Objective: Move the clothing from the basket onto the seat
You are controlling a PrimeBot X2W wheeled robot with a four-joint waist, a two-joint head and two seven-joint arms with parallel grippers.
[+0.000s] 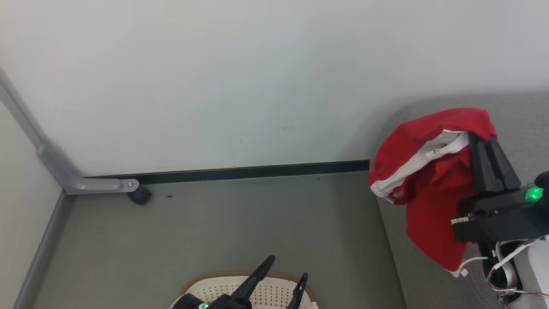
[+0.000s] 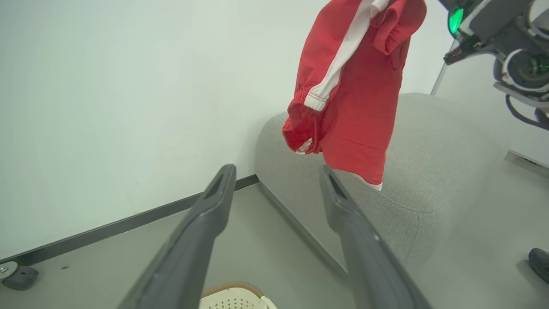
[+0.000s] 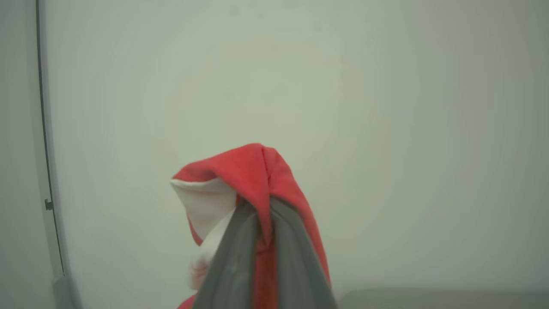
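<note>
Caster leg (image 1: 107,185) by wall (image 1: 257,77), well L of seat (image 1: 525,116).

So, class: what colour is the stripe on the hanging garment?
White; the garment shows best in the left wrist view.

My left gripper (image 1: 288,267) sits low at the bottom of the head view, its two dark fingers spread wide and pointing up and forward, with nothing between them. My right gripper (image 1: 484,141) is high at the right side, fingers pressed together on the clothing (image 1: 422,193). A green light glows at its wrist, above the pale forearm.
</note>
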